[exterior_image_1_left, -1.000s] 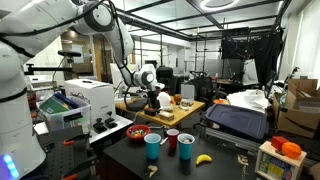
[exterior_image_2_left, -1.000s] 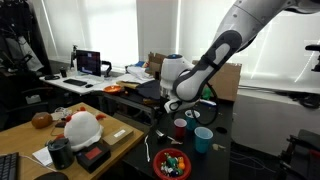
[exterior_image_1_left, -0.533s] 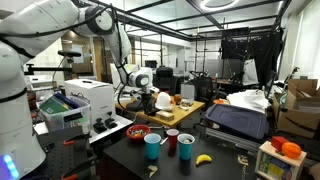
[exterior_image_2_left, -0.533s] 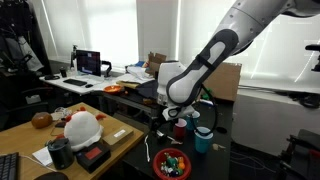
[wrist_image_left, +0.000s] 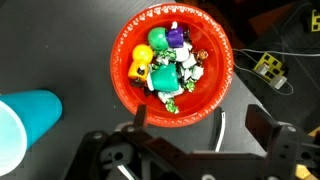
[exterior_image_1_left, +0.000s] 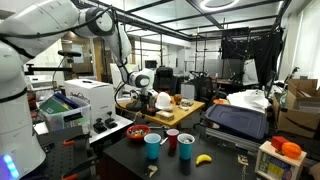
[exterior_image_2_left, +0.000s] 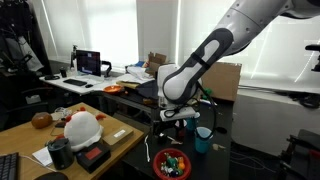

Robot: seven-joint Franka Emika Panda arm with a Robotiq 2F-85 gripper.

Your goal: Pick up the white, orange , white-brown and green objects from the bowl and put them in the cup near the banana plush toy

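Black tabletop is showing at the far left of the wrist view, with a turquoise cup standing at the picture's edge, apart from the bowl. Right of it, the gripper is hovering over the bowl's lower edge, jaws spread wide, grasping and touching nothing. The bowl is holding small pieces: green, yellow, purple, white. Cables are lying just beyond its right rim. In an exterior view, the banana plush toy is lying rightmost, beside a second turquoise cup.
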